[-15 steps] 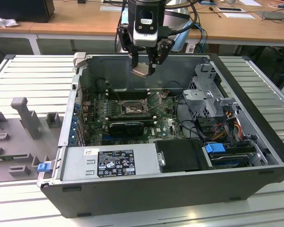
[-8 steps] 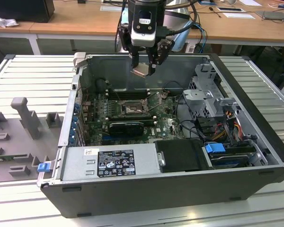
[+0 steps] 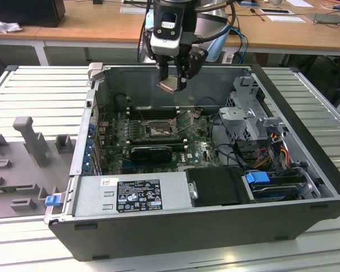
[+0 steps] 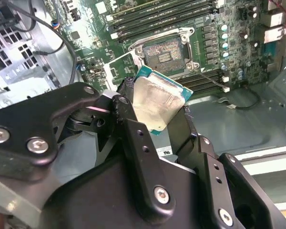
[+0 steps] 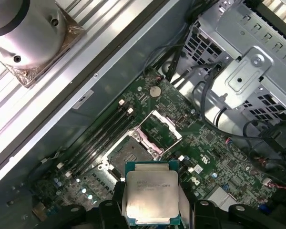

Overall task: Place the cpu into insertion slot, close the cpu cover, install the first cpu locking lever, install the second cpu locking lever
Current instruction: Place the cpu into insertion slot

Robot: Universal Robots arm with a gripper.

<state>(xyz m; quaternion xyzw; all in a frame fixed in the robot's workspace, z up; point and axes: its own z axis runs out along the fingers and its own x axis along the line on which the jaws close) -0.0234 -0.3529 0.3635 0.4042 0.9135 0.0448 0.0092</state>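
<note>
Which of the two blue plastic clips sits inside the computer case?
The inner blue clip, at the exterior view's right, within the case walls. The outer blue clip sticks out from the case's corner at the exterior view's left.

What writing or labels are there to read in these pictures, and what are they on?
Black label on the power supply: print too small to read.
White sticker beside it: too small to read.
The cpu held in the gripper: faint lines of print, too blurred to read.
No text is legible.
</note>
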